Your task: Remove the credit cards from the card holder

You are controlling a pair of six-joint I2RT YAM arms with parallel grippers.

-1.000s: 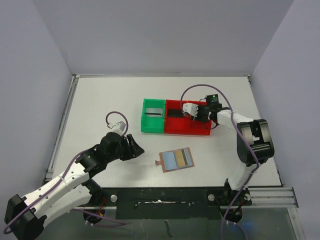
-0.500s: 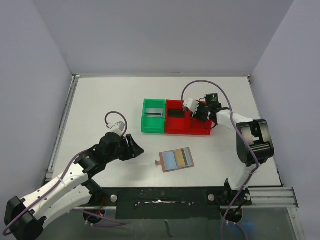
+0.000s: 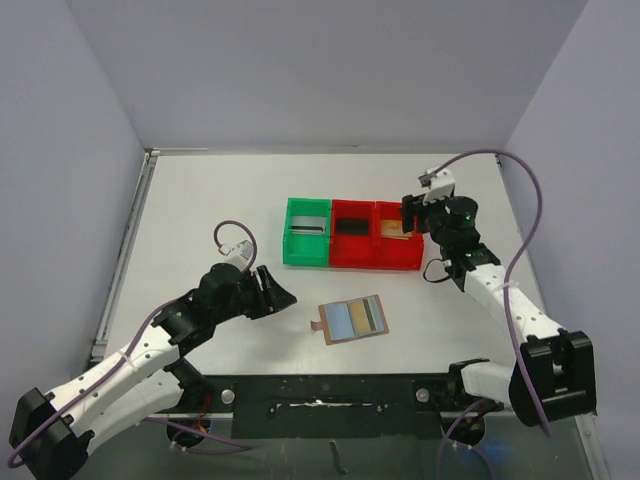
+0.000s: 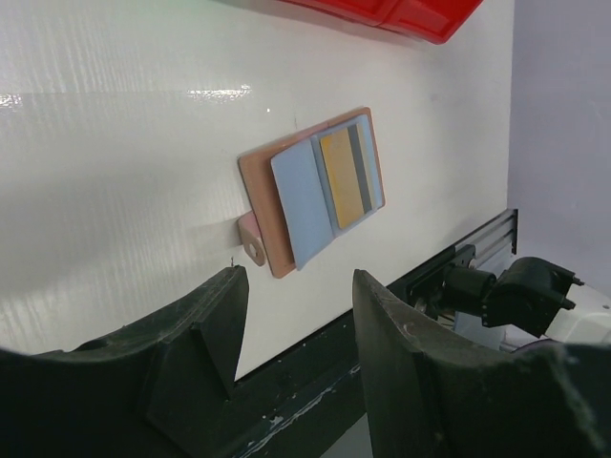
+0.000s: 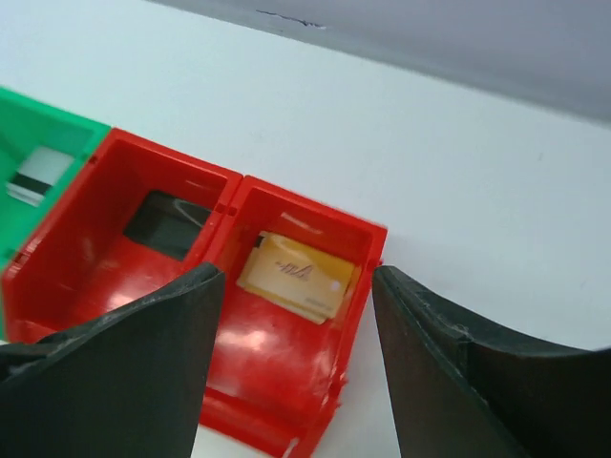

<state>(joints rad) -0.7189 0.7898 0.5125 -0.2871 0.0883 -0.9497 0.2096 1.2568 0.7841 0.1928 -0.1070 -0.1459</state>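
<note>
The card holder (image 3: pixel 352 320) (image 4: pixel 310 191) lies open on the table, blue lining up, snap tab to the left. A gold card with a grey stripe (image 4: pixel 346 175) sits in its pocket. Another gold card (image 5: pixel 296 275) (image 3: pixel 398 228) lies in the right red compartment. In the left red compartment is a black card (image 5: pixel 164 224), and a silvery one (image 5: pixel 33 174) is in the green bin. My right gripper (image 5: pixel 298 286) (image 3: pixel 413 218) hovers open over the gold card in the bin, holding nothing. The left gripper (image 4: pixel 301 286) (image 3: pixel 278 292) is open and empty, left of the card holder.
The green bin (image 3: pixel 292 245) and the two-compartment red bin (image 3: pixel 375 262) stand side by side behind the card holder. A black rail (image 3: pixel 330 395) runs along the table's near edge. Grey walls close in the left, back and right sides.
My right gripper has opened and drawn back up and to the right from the red bin, and the gold card now lies in the right compartment. The left arm has barely moved.
</note>
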